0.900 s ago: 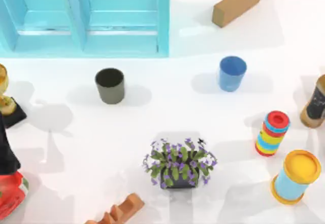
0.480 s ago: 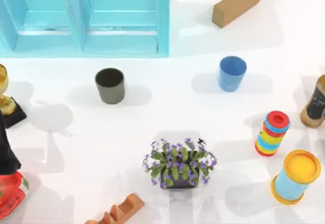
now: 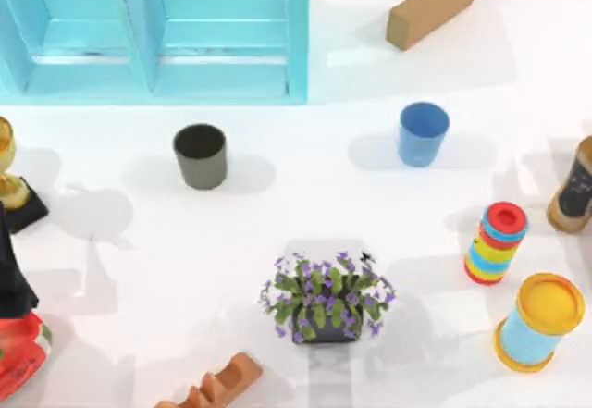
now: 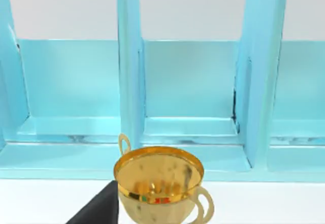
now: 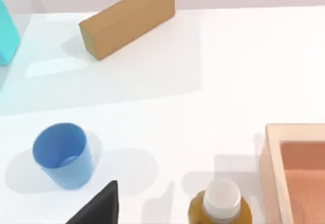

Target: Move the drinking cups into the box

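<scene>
The dark olive-grey drinking cup (image 3: 200,155) stands upright left of the table's middle, just in front of the box. The bright blue drinking cup (image 3: 423,133) stands upright right of middle, and is also seen from the right wrist (image 5: 62,155). The turquoise box (image 3: 298,38) with upright dividers fills the far left; its compartments (image 4: 188,132) face the left wrist camera. A dark piece of my left gripper (image 4: 96,211) sits beside a gold trophy cup (image 4: 160,183). A dark piece of my right gripper (image 5: 99,206) lies close to the blue cup.
A brown block (image 3: 432,6) lies at the back right. A rainbow-striped cylinder (image 3: 496,242), a yellow-lidded canister (image 3: 539,322) and a brown bottle (image 3: 575,186) crowd the right. A potted plant (image 3: 328,297) stands front centre. The trophy (image 3: 9,177) and a black-and-red object (image 3: 14,334) line the left edge.
No object has moved. Faint shadows on the right side of the table have shifted a little.
</scene>
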Controlling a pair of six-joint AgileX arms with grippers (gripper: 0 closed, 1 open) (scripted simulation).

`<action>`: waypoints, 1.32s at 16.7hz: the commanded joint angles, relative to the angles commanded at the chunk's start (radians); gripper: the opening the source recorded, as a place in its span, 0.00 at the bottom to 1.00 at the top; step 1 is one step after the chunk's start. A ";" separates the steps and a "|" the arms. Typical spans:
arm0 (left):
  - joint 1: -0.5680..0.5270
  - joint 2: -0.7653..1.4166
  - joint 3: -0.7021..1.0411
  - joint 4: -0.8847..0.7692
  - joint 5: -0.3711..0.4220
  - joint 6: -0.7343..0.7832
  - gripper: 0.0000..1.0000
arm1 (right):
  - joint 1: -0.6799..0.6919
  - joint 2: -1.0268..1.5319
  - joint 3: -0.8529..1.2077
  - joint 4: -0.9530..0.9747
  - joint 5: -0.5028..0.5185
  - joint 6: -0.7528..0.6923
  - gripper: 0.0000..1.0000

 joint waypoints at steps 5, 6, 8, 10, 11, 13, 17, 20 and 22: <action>0.000 0.000 0.000 0.000 0.000 0.000 1.00 | 0.095 0.623 0.505 -0.345 0.041 0.074 1.00; 0.000 0.000 0.000 0.000 0.000 0.000 1.00 | 0.116 0.741 0.602 -0.414 0.047 0.092 1.00; 0.000 0.000 0.000 0.000 0.000 0.000 1.00 | 0.157 0.958 0.787 -0.543 0.058 0.133 1.00; 0.000 0.000 0.000 0.000 0.000 0.000 1.00 | 0.195 1.144 0.959 -0.658 0.064 0.178 1.00; 0.000 0.000 0.000 0.000 0.000 0.000 1.00 | 0.214 1.223 1.040 -0.708 0.065 0.201 1.00; 0.000 0.000 0.000 0.000 0.000 0.000 1.00 | 0.249 1.346 1.192 -0.789 0.063 0.248 1.00; 0.000 0.000 0.000 0.000 0.000 0.000 1.00 | 0.305 1.482 1.435 -0.883 0.052 0.329 1.00; 0.000 0.000 0.000 0.000 0.000 0.000 1.00 | 0.326 1.509 1.515 -0.905 0.046 0.361 1.00; 0.000 0.000 0.000 0.000 0.000 0.000 1.00 | 0.328 1.511 1.522 -0.907 0.045 0.364 1.00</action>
